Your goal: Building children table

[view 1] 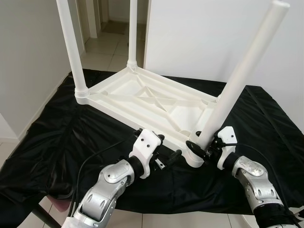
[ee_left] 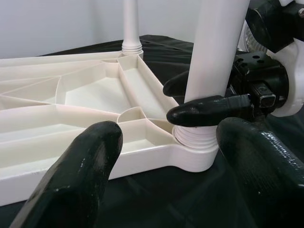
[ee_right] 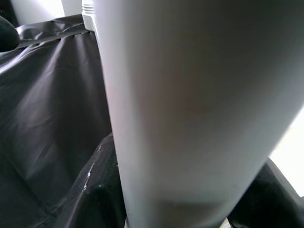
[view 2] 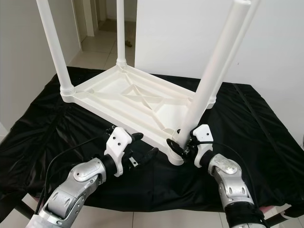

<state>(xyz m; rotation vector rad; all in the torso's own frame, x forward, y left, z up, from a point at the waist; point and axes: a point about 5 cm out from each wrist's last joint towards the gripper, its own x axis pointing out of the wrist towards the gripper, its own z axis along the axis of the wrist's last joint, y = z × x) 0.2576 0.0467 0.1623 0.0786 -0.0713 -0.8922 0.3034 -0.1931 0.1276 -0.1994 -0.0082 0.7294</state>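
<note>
Right fingers (ee_left: 209, 110) around tilted table leg (view 1: 240, 83), just above its socket.

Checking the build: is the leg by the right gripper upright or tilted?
Tilted. The leg leans right from its corner socket, held by the right gripper.

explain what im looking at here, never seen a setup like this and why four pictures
It is a humanoid robot with two silver arms. Two pictures come from cameras in its head, two from cameras on its wrists. On a black cloth lies a white children's table, upside down, legs pointing up. The right claw is closed around the near leg close to its socket; that leg leans instead of standing straight. The left claw hovers open beside that corner, holding nothing.
</note>
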